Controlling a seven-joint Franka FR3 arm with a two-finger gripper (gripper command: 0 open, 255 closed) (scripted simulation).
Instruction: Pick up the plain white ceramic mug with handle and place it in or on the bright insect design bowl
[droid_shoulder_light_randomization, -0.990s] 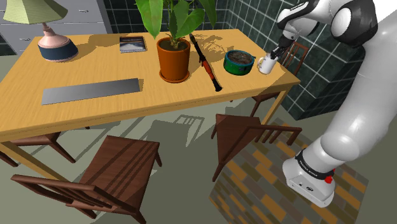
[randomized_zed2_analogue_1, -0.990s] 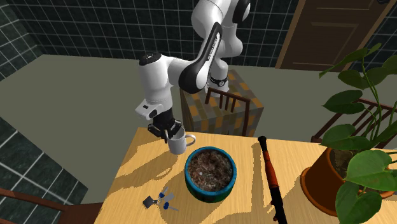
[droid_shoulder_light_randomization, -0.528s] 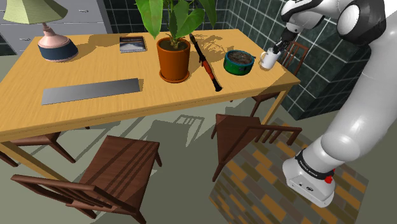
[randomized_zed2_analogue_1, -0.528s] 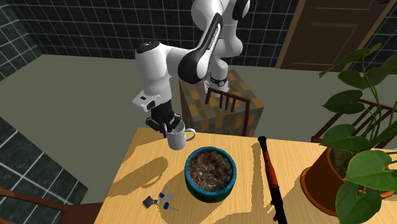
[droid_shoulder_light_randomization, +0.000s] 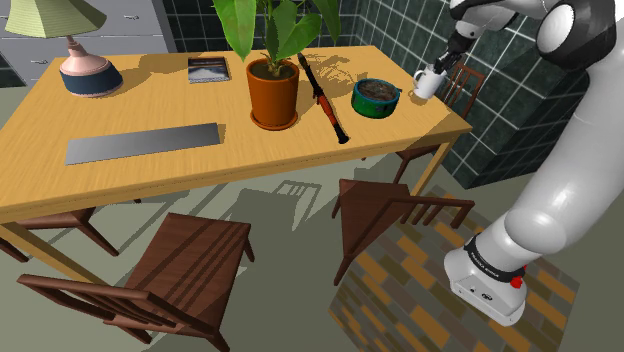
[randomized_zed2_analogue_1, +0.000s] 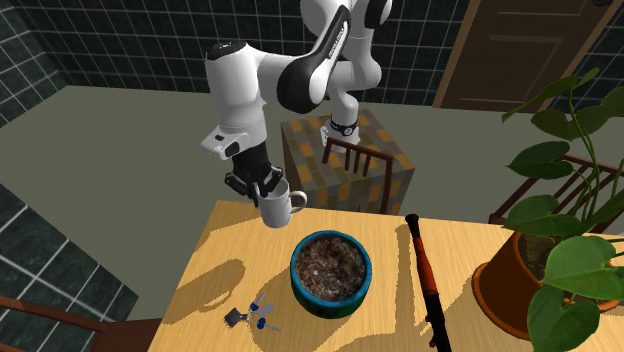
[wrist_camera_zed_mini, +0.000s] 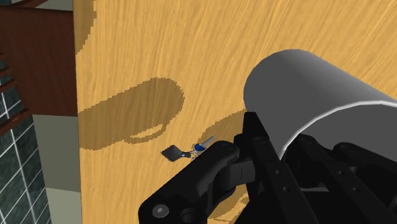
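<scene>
Shoulder view, upper right of the frame: the black gripper (droid_shoulder_light_randomization: 441, 71) is closed on the white mug (droid_shoulder_light_randomization: 426, 83), pinching its wall at the rim. The mug hangs in the air, clear of the wooden table (droid_shoulder_light_randomization: 150, 185), just right of the bowl (droid_shoulder_light_randomization: 376, 97) and above the table's corner. The second exterior view, upper centre-left, confirms this. Here the gripper (randomized_zed2_analogue_1: 266, 192) comes down from above, one finger inside the mug (randomized_zed2_analogue_1: 276, 209) and one outside. The handle points to the frame's right. The mug is up and left of the bowl (randomized_zed2_analogue_1: 331, 273) and not touching it. The bowl has a teal rim and a mottled brown inside, and it stands upright on the table near frame centre. The arm's shadow lies on the wood at lower left, beside a small set of keys (randomized_zed2_analogue_1: 251, 318). In the wrist view the mug's pale grey wall (wrist_camera_zed_mini: 305, 95) sits clasped between the fingers, its shadow cast on the tabletop near the keys (wrist_camera_zed_mini: 188, 151). Other items noted in the shoulder view: a potted plant (droid_shoulder_light_randomization: 273, 92) at top centre, with a long black and red object (droid_shoulder_light_randomization: 326, 100) between it and the bowl. A flat grey slab (droid_shoulder_light_randomization: 143, 143) lies left of centre and a lamp (droid_shoulder_light_randomization: 86, 62) stands at upper left.
</scene>
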